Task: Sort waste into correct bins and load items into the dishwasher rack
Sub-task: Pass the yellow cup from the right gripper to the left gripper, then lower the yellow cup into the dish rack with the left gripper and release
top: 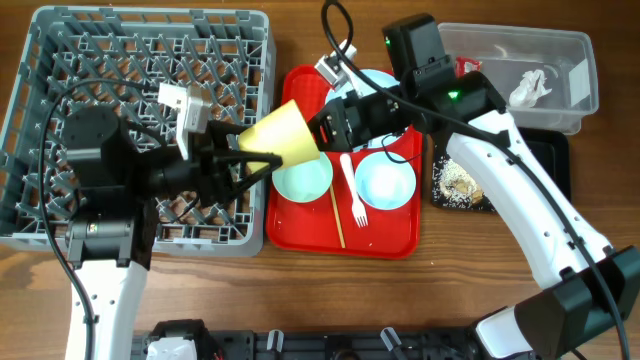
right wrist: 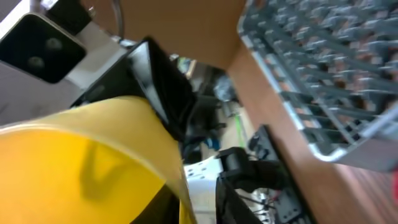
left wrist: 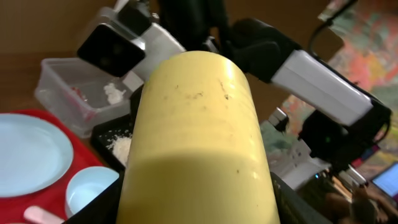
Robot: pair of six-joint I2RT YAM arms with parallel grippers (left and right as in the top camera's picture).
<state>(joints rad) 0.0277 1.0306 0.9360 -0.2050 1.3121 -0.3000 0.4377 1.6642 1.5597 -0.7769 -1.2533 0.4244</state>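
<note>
The yellow-green cup [top: 285, 135] is held on its side in the air, above the seam between the rack [top: 60, 60] and the red tray [top: 300, 235], with its narrow end toward the rack and its open mouth toward the tray. The left gripper [top: 248, 155] is closed on the narrow end of the cup, one black finger [top: 232, 140] being set against each side of the wall. The right gripper [top: 332, 125] is placed at the rim of the cup mouth; its jaws are only a little open. On the red tray a bowl [top: 302, 180] is located just under the cup mouth, and a second bowl [top: 385, 185] is located beside it. The fork [top: 352, 195] and one chopstick [top: 337, 215] are laid between the two bowls. The plate [top: 378, 82] is set at the far end of the tray and is partly covered by the right arm. The clear tub [top: 580, 60] contains the tissue [top: 530, 88] and a red wrapper [top: 467, 65]. The food scraps [top: 460, 185] are heaped on the black tray [top: 552, 150].
</note>
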